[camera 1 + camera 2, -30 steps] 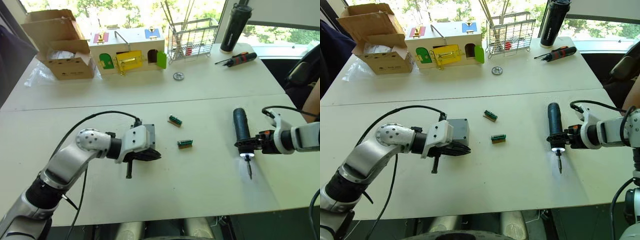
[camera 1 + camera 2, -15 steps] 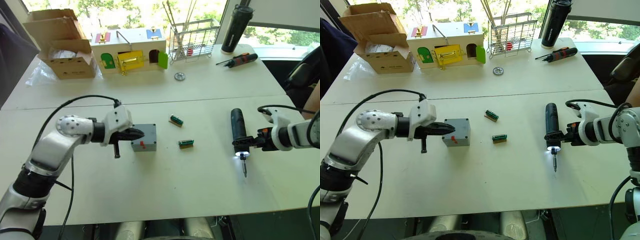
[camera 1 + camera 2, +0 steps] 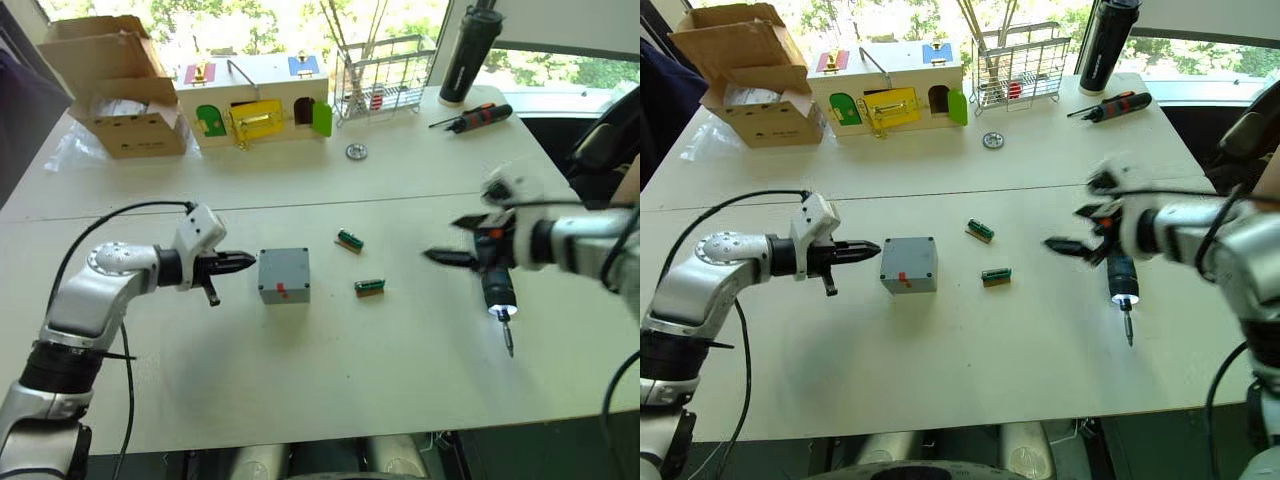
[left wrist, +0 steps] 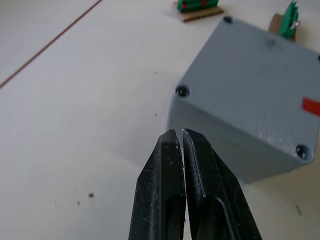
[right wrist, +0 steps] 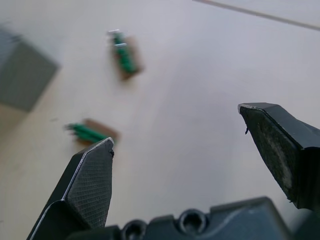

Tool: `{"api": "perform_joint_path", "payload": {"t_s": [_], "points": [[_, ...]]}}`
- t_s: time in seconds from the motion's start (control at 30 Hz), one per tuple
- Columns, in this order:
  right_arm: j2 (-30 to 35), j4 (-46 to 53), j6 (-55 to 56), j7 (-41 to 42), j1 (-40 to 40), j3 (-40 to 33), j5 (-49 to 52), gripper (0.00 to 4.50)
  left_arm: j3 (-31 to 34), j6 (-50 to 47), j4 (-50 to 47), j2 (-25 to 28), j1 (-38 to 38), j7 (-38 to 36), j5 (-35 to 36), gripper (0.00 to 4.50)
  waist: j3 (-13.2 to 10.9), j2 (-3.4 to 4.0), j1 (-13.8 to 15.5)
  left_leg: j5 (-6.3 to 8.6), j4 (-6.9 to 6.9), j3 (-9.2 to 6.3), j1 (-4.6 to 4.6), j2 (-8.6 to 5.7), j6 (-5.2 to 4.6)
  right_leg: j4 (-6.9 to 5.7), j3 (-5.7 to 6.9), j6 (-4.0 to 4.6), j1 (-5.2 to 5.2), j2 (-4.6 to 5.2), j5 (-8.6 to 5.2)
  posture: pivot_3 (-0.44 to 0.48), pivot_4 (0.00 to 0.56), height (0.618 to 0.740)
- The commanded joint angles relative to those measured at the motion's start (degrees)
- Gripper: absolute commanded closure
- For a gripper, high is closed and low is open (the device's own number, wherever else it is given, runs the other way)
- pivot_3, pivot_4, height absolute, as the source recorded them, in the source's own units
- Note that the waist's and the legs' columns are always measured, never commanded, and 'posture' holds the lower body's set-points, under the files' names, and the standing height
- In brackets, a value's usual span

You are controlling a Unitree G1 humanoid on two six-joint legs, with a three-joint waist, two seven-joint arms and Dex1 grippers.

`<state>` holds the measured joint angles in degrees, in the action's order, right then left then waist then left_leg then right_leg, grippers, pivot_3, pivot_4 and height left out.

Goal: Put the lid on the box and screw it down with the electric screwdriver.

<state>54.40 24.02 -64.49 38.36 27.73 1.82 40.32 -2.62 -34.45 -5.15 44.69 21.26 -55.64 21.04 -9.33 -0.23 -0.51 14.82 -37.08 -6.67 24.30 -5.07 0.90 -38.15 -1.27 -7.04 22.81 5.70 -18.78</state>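
- The box (image 3: 284, 274) sits left of centre in the left eye view, on the white surface (image 3: 330, 390), lid (image 4: 260, 90) on top with a red mark.
- The left gripper (image 3: 243, 261) points at the box from the left, close by but apart, fingers (image 4: 170, 165) pressed together, holding nothing.
- The right gripper (image 3: 1077, 232) hovers at centre right, fingers (image 5: 90, 175) spread wide, empty.
- The screwdriver (image 3: 1121, 282) lies on the surface just right of it, its tip lit.
- Two green parts (image 3: 360, 264) lie right of the box.
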Motion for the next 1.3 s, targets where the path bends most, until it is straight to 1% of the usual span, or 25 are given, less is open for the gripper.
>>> {"api": "perform_joint_path", "payload": {"t_s": [0.03, 0.13, 0.27, 0.37, 0.47, 0.53, 0.63, 0.77, 0.9, 1.07, 1.13, 1.2, 1.23, 1.3], "points": [[-4.7, 5.6, 3.3, -0.9, -2.2, 0.6, 0.4, 0.02, 1.4, 0.6, -1.4, 0.5, -1.0, 1.1, -0.8, 4.36, 0.0, 0.0, 0.2, -0.01, -0.05, 0.0, 0.03, -0.06, 0.02, -0.02, 0.0, 0.0, 0.0, 0.06, 0.0, 0.0, 0.15, 0.74], [-10.4, 6.7, 6.3, -2.0, -3.9, 5.1, -1.8, 0.02, 1.2, 0.2, -2.3, 0.9, -2.5, 1.3, -1.0, 4.36, 0.0, -0.03, 0.0, -0.02, -0.14, 0.0, 0.03, -0.14, 0.04, -0.01, -0.01, -0.07, -0.06, 0.13, 0.04, 0.0, 0.15, 0.74], [-15.1, 5.6, 8.5, -2.9, -3.7, 10.0, -5.1, 0.02, 1.2, -0.9, -4.3, 0.5, -3.2, 1.8, -0.5, 4.36, 0.0, -0.03, -0.1, -0.02, -0.1, 0.0, 0.03, -0.16, 0.04, -0.02, 0.0, -0.08, 0.0, 0.14, 0.04, 0.0, 0.15, 0.74], [-18.3, 4.7, 8.5, -2.7, -2.6, 11.7, -5.5, 0.02, 0.7, -1.4, -5.3, -0.9, -3.0, 2.9, -0.6, 4.36, 0.0, -0.02, -0.2, -0.03, -0.1, 0.0, 0.03, -0.15, 0.04, -0.03, 0.01, -0.08, 0.0, 0.13, 0.04, 0.0, 0.15, 0.74], [-21.7, 3.2, 7.6, -3.3, -1.1, 13.5, -6.1, 0.02, -0.5, -0.5, -4.1, -2.6, -2.4, 4.0, -1.8, 4.36, 0.0, -0.02, -0.3, -0.03, -0.11, 0.0, 0.02, -0.15, 0.04, -0.04, 0.02, -0.08, 0.0, 0.12, 0.04, 0.0, 0.15, 0.74], [-24.4, 1.4, 5.8, -3.9, -0.6, 14.0, -5.3, 0.02, -1.4, 0.2, -3.0, -3.8, -1.9, 4.4, -2.6, 4.36, 0.0, -0.03, -0.3, -0.03, -0.11, -0.01, 0.02, -0.15, 0.05, -0.06, 0.03, -0.08, 0.01, 0.12, 0.04, 0.0, 0.15, 0.74], [-26.9, -0.2, 3.0, -4.5, 0.1, 14.7, -5.2, 0.02, -2.1, 1.0, -1.6, -5.3, -1.0, 4.2, -3.0, 4.36, 0.0, -0.03, -0.3, -0.03, -0.12, -0.01, 0.02, -0.15, 0.05, -0.07, 0.09, -0.08, 0.0, 0.12, 0.05, 0.0, 0.15, 0.74], [-30.1, -0.4, -1.6, -5.4, 0.5, 13.6, -3.2, 0.02, -2.1, 2.8, 1.7, -7.1, 2.0, 4.7, -3.9, 4.36, 0.0, -0.04, -0.2, -0.04, -0.15, -0.06, 0.02, -0.17, 0.07, -0.1, 0.16, -0.08, -0.01, 0.12, 0.05, 0.0, 0.15, 0.74], [-33.8, 0.0, -3.7, -6.5, 0.9, 12.5, -1.8, 0.02, -2.9, 5.3, 4.7, -7.9, 3.8, 4.5, -5.5, 4.36, 0.0, -0.04, -0.4, -0.04, -0.14, -0.05, 0.02, -0.18, 0.07, -0.13, 0.17, -0.08, 0.01, 0.13, 0.05, 0.0, 0.15, 0.74], [-39.5, -0.1, -7.0, -8.7, 1.3, 11.6, 0.0, 0.02, -3.9, 10.3, 11.5, -9.2, 7.1, 4.8, -8.8, 4.36, 0.0, -0.04, -0.7, -0.05, -0.13, -0.05, 0.02, -0.17, 0.09, -0.31, 0.17, -0.08, 0.15, 0.12, 0.05, 0.0, 0.15, 0.74], [-40.7, 0.1, -7.9, -9.4, 1.2, 11.5, 0.2, 0.02, -4.0, 11.8, 13.7, -9.8, 8.2, 5.0, -9.7, 4.36, 0.1, -0.06, -0.7, -0.06, -0.13, -0.05, 0.02, -0.18, 0.1, -0.35, 0.18, -0.08, 0.16, 0.11, 0.05, 0.0, 0.15, 0.74], [-40.1, 0.9, -8.2, -9.9, 0.6, 12.3, -0.5, 0.02, -4.1, 13.6, 15.9, -9.8, 8.9, 5.2, -10.9, 4.36, 0.1, -0.07, -0.7, -0.06, -0.13, -0.04, 0.02, -0.22, 0.11, -0.44, 0.18, -0.08, 0.21, 0.11, 0.05, 0.0, 0.15, 0.74], [-39.3, 1.5, -8.0, -10.1, 0.4, 12.4, -0.9, 0.02, -4.0, 14.3, 16.6, -9.7, 9.1, 5.4, -11.3, 4.36, 0.1, -0.08, -0.7, -0.06, -0.14, -0.02, 0.02, -0.26, 0.11, -0.63, 0.18, -0.08, 0.29, 0.14, 0.05, 0.0, 0.15, 0.74], [-35.2, 3.7, -5.3, -9.4, 0.0, 13.4, -3.3, 0.02, -3.1, 14.5, 16.6, -8.8, 8.7, 5.0, -11.3, 4.36, 0.1, -0.08, -0.6, -0.06, -0.15, -0.01, 0.02, -0.33, 0.1, -0.93, 0.18, -0.08, 0.43, 0.21, 0.05, 0.0, 0.15, 0.74]]}}
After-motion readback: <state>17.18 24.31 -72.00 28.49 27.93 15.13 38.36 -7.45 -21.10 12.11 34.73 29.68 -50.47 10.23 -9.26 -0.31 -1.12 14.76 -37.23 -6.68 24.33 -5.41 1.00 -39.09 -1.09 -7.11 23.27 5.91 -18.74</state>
